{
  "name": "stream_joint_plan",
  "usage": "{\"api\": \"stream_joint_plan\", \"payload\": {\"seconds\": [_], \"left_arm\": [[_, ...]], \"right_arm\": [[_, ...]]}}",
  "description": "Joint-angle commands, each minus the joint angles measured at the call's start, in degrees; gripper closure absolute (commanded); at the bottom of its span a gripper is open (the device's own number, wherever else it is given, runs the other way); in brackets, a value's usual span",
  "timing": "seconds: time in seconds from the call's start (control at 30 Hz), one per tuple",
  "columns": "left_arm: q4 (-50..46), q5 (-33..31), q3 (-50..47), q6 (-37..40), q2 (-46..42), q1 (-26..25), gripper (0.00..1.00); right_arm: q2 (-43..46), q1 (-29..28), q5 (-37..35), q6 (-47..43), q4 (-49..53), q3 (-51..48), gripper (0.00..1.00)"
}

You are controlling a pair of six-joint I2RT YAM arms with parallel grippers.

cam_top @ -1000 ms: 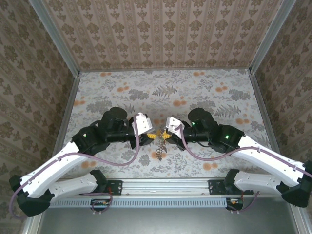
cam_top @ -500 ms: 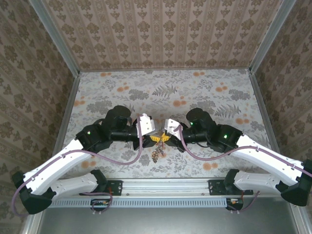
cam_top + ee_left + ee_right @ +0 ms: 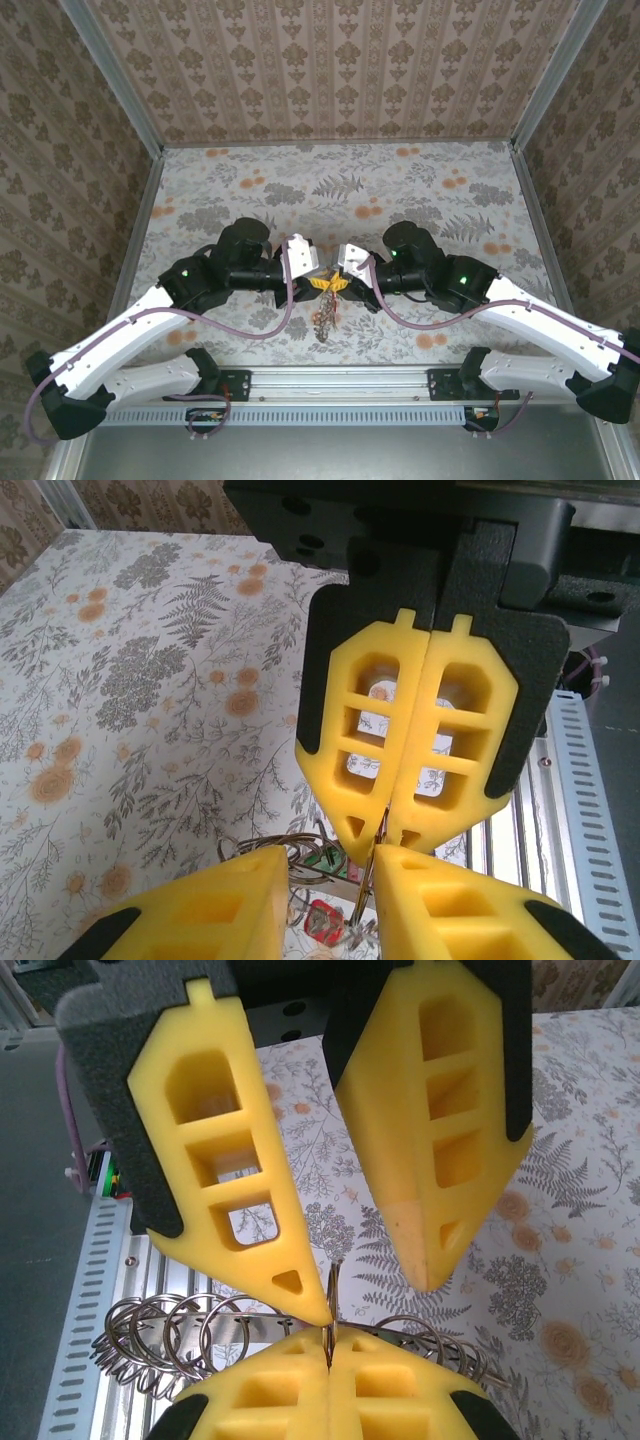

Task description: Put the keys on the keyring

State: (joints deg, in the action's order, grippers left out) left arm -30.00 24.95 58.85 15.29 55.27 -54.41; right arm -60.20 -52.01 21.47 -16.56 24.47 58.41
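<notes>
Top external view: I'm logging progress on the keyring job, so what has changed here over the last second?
The left claw moved rightward, closer to the right claw, so both now meet over the keyring. Its jaws are still apart, one finger against the wire. The keyring's hanging part shifted slightly. The right claw stayed where it was, shut on the keyring.

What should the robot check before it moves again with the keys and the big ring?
1. Right gripper pinching the keyring's thin wire: ok.
2. Left gripper jaws apart, wire between them: ok.
3. Wire centred in that gap: not ok, it sits close to one side.
4. Green-tagged key and red-tagged key threaded on the ring: cannot tell.
5. Keyring hanging free of the table: ok.
</notes>
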Motion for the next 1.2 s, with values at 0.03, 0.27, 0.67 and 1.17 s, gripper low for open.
{"api": "stream_joint_plan", "payload": {"seconds": [0.03, 0.27, 0.67, 1.17], "left_arm": [[0.26, 1.24, -1.84, -0.19, -0.68, -0.26, 0.76], [1.06, 2.01, -2.09, -0.32, -0.79, -0.34, 1.00], [18.47, 13.68, -9.17, -9.17, -10.84, 4.37, 1.00], [30.24, 18.78, -13.24, -14.40, -10.75, 4.79, 1.00]], "right_arm": [[2.20, -0.02, 3.03, -0.06, -3.19, 2.10, 1.00], [2.14, 0.06, 3.49, 0.03, -3.86, 1.88, 1.00], [3.54, 0.08, 4.12, 2.60, -8.21, -2.50, 0.75], [5.67, 0.14, 6.80, 3.11, -14.14, -5.06, 0.92]]}}
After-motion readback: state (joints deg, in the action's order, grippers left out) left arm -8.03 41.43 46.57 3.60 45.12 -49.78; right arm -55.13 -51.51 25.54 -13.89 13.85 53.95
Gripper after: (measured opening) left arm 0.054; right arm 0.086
